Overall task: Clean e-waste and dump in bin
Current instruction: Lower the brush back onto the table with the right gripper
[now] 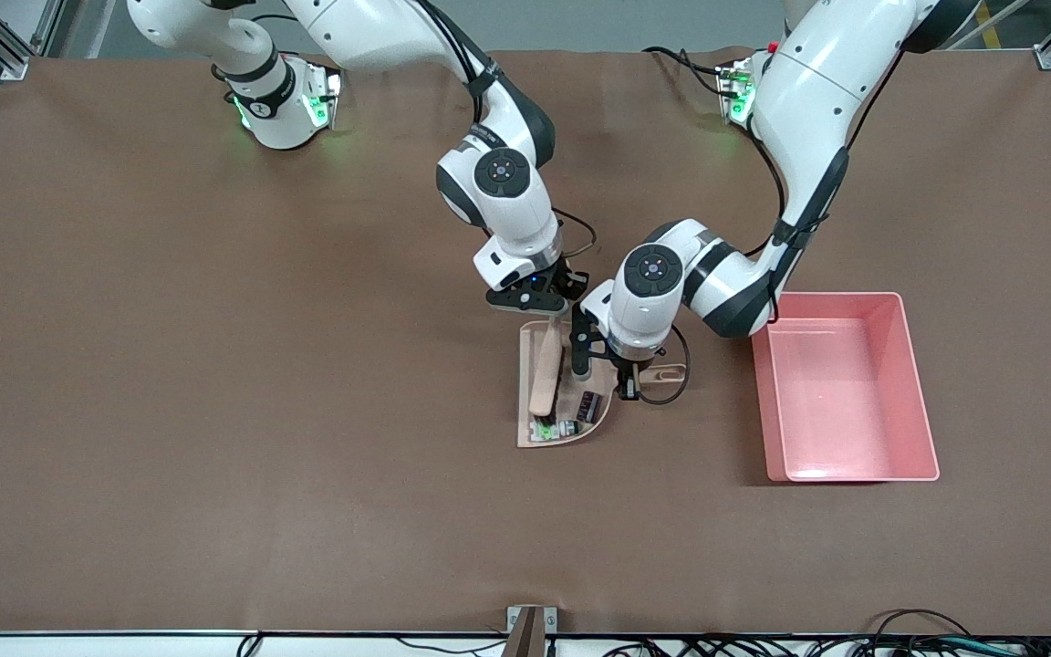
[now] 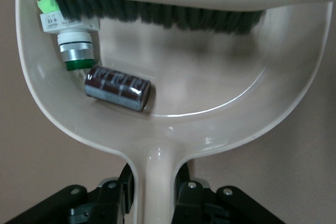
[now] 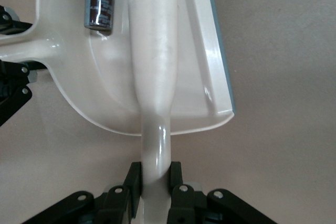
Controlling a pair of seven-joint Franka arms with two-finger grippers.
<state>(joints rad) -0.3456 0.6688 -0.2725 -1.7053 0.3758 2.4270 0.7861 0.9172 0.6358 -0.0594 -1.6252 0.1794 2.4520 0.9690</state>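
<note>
Left gripper [image 2: 157,195] fingers clamp the rigid beige plastic dustpan [image 2: 220,129] handle, right gripper [image 3: 156,195] fingers the brush [image 3: 152,51] handle, light loose e-waste [image 2: 118,88] aboard.

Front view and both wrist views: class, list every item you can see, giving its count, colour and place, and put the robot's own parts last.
Dustpan: one, beige, mid-table, held a little above the brown cover.
Brush: one, beige handle, dark bristles, lying over the dustpan.
Cylinder: one, dark, inside the dustpan.
White-grey part: one, green bits, in the dustpan beside the cylinder, against the bristles.
Bin: one, pink, toward the left arm's end; nothing seen inside.
Table: one, brown cover.
Left gripper: shut on the dustpan's handle.
Right gripper: shut on the brush handle.
</note>
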